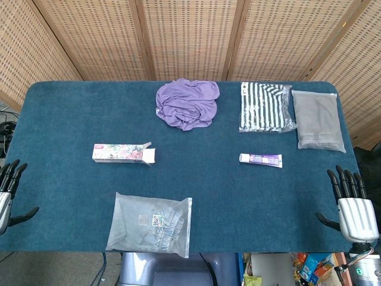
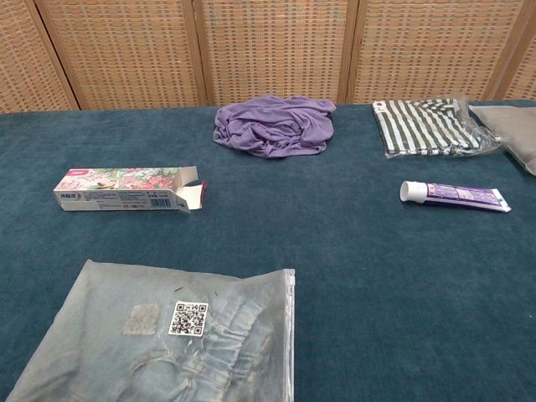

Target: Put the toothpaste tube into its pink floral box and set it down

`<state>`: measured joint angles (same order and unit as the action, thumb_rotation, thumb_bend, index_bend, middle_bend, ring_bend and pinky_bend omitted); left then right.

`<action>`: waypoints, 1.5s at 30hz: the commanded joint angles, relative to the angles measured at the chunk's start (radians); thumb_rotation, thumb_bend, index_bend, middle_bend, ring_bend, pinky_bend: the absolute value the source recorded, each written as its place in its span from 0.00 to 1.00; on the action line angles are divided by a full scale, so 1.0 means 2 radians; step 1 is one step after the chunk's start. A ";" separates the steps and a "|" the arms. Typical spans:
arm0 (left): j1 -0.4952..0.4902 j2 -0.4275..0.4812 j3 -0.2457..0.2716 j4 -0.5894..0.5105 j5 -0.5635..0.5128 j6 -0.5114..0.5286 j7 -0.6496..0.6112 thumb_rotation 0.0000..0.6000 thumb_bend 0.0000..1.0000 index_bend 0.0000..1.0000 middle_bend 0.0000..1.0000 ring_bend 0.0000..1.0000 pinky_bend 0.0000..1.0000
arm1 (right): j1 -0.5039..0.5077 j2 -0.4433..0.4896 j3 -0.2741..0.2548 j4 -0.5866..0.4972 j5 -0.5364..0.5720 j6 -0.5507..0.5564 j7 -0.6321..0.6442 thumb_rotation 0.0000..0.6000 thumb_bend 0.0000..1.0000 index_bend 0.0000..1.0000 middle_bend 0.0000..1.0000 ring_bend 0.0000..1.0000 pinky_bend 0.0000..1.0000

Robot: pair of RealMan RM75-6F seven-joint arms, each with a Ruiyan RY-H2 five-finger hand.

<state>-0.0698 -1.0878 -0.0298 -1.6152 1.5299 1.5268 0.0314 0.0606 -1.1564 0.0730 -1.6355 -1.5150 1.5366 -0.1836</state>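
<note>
The pink floral box (image 1: 122, 153) (image 2: 126, 188) lies flat on the left part of the blue table, its flaps open at the right end. The white and purple toothpaste tube (image 1: 261, 159) (image 2: 455, 194) lies on the right part, cap pointing left. My left hand (image 1: 8, 193) hangs at the table's left edge with fingers spread and nothing in it. My right hand (image 1: 352, 205) sits at the right edge, fingers apart and empty. Both hands are far from the box and tube. The chest view shows neither hand.
A crumpled purple cloth (image 1: 187, 103) lies at the back middle. A bagged striped garment (image 1: 264, 106) and a bagged grey garment (image 1: 317, 120) lie at the back right. Bagged jeans (image 1: 151, 223) lie at the front, just below the box.
</note>
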 commanded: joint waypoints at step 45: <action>-0.022 -0.028 -0.035 0.029 -0.070 -0.038 0.028 1.00 0.16 0.00 0.00 0.00 0.00 | 0.287 -0.227 0.100 0.278 0.264 -0.348 -0.012 1.00 0.26 0.31 0.35 0.26 0.33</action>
<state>-0.1144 -1.1441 -0.1000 -1.5577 1.3909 1.4506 0.0863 0.6327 -1.6074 0.2756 -1.0818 -0.9852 0.8417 -0.2083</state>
